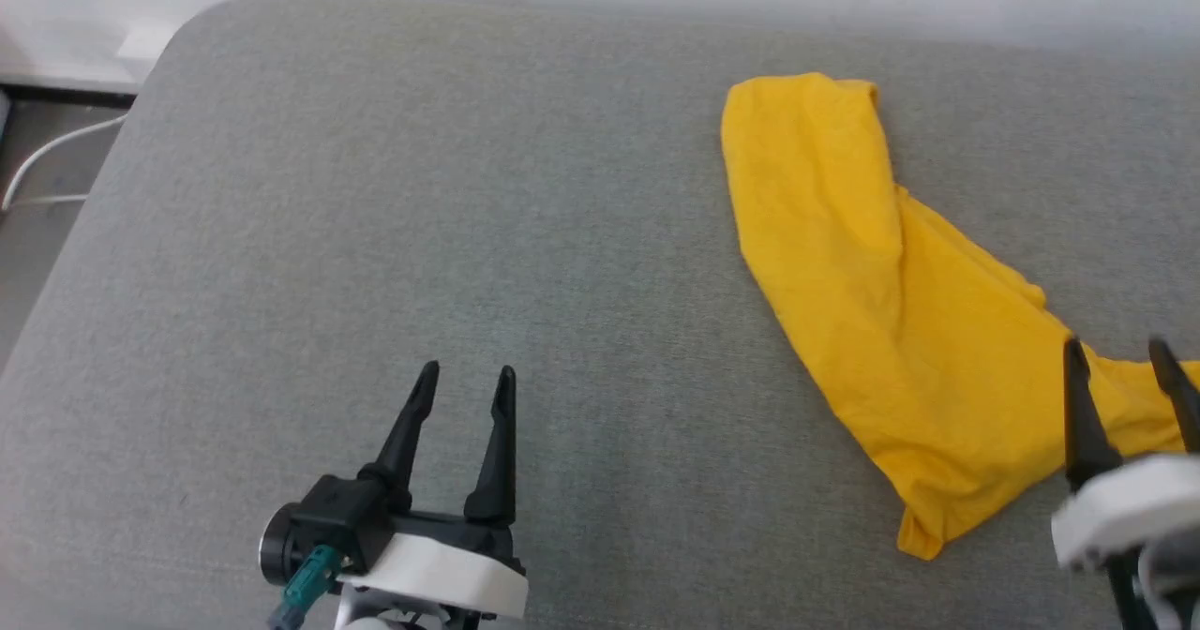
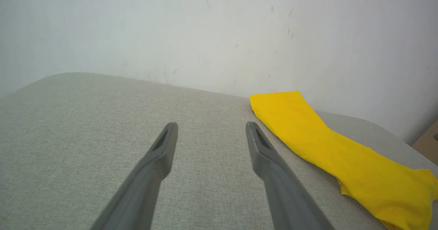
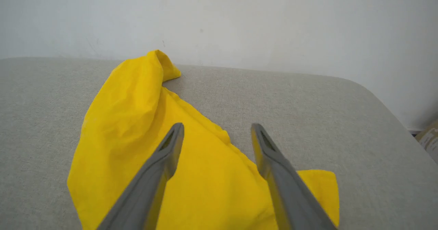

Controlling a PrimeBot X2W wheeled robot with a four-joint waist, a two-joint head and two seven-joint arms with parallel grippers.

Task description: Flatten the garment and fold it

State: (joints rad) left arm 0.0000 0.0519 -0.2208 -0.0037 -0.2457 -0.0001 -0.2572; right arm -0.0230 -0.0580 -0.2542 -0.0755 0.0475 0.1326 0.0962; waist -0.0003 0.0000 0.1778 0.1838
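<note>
One yellow garment (image 1: pixel 872 302) is lying on the right half of the grey cloth-covered table (image 1: pixel 375 189), bunched into a long crumpled strip that is running from near the far edge down toward the near right. Folded over on itself like this, it is giving away no clear neck, sleeve or hem. In the head view its near right end is slipping behind the right end effector (image 1: pixel 1116 347) and out past the frame edge. In the left wrist view the garment (image 2: pixel 328 148) is being cut off at the bottom right corner. In the right wrist view the bottom edge is cutting it (image 3: pixel 130 127) off.

There are two end effectors, each showing two dark fingers. The left end effector (image 1: pixel 468 372) is sitting over bare table at the near left, well apart from the cloth, with its fingers spread and holding nothing (image 2: pixel 212 125). The right one is blurred and partly cropped in the head view. From its own wrist (image 3: pixel 217 126) its fingers are standing wide apart above the garment's near part, gripping nothing. The tips are not touching the fabric.

A plain white wall (image 2: pixel 171 35) is standing behind the table. One white cable (image 1: pixel 47 157) is looping at the far left, and one corner of a cardboard box (image 2: pixel 427 142) is peeking in, mostly cut off.
</note>
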